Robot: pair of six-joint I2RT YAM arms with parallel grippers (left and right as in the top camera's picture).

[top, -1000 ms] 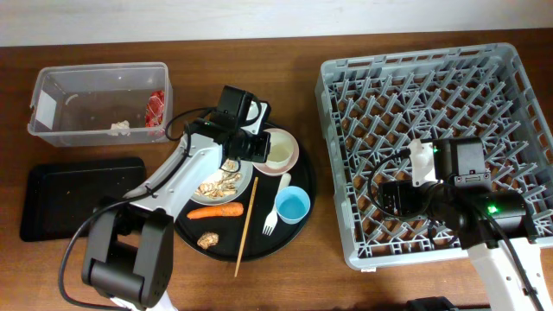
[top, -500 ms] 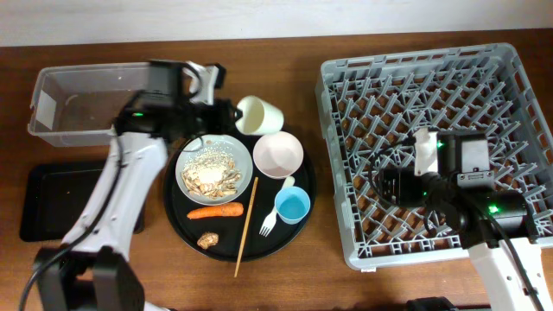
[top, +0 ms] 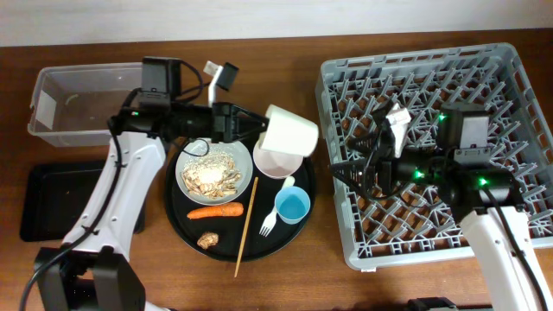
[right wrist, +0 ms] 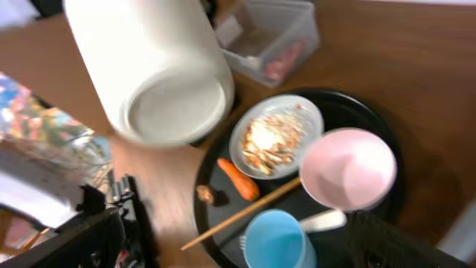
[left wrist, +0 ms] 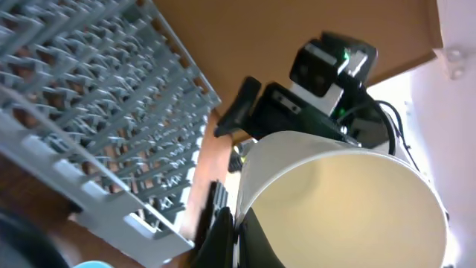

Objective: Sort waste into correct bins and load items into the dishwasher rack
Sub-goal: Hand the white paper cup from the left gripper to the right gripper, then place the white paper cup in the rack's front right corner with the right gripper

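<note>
Cup and left claw meet at the rim: we see the small white cup [top: 290,132] pinched by the left claw [top: 257,127]. In the left wrist view one finger sits inside the mouth and one outside, so the claw is nearly closed on the thin wall. The cup lies on its side in the air, its mouth toward the left claw and its base toward the dishwasher rack [top: 484,78]. It hangs over the upper edge of the pinkish-white bowl [top: 278,161], clear of the desk [top: 346,285]. On the round black tray [top: 177,226] we find the plate [top: 213,170] of beige flaky food, the carrot [top: 215,210], the brown lump [top: 206,240], the light blue cup [top: 292,206], the white fork [top: 273,216] and a wooden stick [top: 245,226]. The right claw [top: 340,171] sits at the rack's left edge, pointing at the cup's base but apart from it, its jaws spread wide and empty.
</note>
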